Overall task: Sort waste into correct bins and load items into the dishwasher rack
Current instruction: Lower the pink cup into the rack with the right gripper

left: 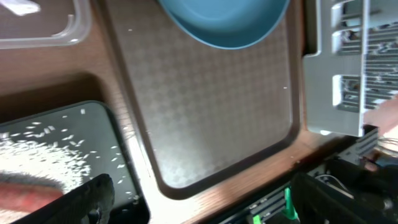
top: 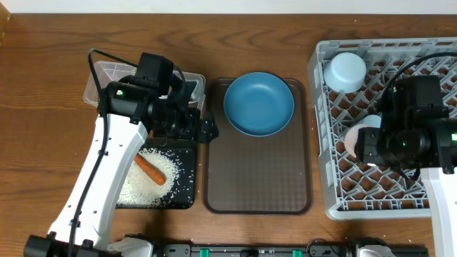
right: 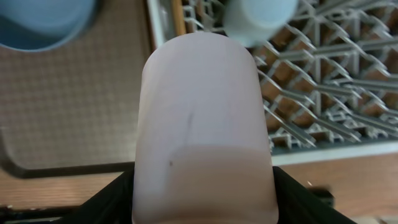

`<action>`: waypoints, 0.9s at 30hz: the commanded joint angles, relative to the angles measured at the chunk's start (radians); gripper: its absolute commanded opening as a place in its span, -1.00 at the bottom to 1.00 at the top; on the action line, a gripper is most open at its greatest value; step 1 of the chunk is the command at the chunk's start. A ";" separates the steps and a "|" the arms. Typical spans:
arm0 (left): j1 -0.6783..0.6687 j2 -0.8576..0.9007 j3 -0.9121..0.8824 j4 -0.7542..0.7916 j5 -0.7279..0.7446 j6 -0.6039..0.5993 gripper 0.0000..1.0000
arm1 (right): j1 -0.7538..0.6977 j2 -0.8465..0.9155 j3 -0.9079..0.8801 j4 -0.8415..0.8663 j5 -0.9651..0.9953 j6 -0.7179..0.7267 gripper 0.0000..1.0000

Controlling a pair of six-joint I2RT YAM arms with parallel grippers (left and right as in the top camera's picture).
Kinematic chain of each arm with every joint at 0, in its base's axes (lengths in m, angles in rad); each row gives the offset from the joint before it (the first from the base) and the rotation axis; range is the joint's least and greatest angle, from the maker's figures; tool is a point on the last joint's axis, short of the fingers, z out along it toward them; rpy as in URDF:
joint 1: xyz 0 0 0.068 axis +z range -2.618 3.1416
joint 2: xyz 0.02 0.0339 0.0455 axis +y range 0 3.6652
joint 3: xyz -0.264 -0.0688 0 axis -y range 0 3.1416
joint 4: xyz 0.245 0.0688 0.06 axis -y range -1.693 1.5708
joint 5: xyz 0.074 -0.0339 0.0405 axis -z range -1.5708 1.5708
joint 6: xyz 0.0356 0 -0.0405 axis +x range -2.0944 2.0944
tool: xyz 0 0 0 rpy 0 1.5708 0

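Observation:
My left gripper (top: 203,132) is open and holds nothing, hovering over the right edge of the black tray (top: 183,203), close to the brown serving tray. Loose white rice (top: 139,184) and an orange carrot piece (top: 150,169) lie in that black tray. The clear tub (top: 100,77) sits behind it. A blue plate (top: 258,103) rests on the far end of the serving tray. Over the left part of the grey dishwasher rack (top: 328,208), my right gripper (top: 365,143) is shut on the pink cup (right: 202,124). A pale white-blue bowl (top: 345,71) stands in the rack's far left corner.
The brown serving tray (top: 257,178) lies between the black tray and the rack, its near half bare. The left arm's link stretches over the table's front left. A black rail with green parts (left: 273,208) runs along the table's front edge.

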 commanded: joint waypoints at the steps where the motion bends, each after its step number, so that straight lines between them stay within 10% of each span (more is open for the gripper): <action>1: 0.004 0.002 0.003 0.004 -0.087 0.006 0.89 | -0.010 0.001 0.015 -0.028 0.073 0.030 -0.64; 27: 0.005 0.002 0.003 0.024 -0.177 0.006 0.99 | -0.009 0.022 -0.078 0.024 0.064 0.105 -0.68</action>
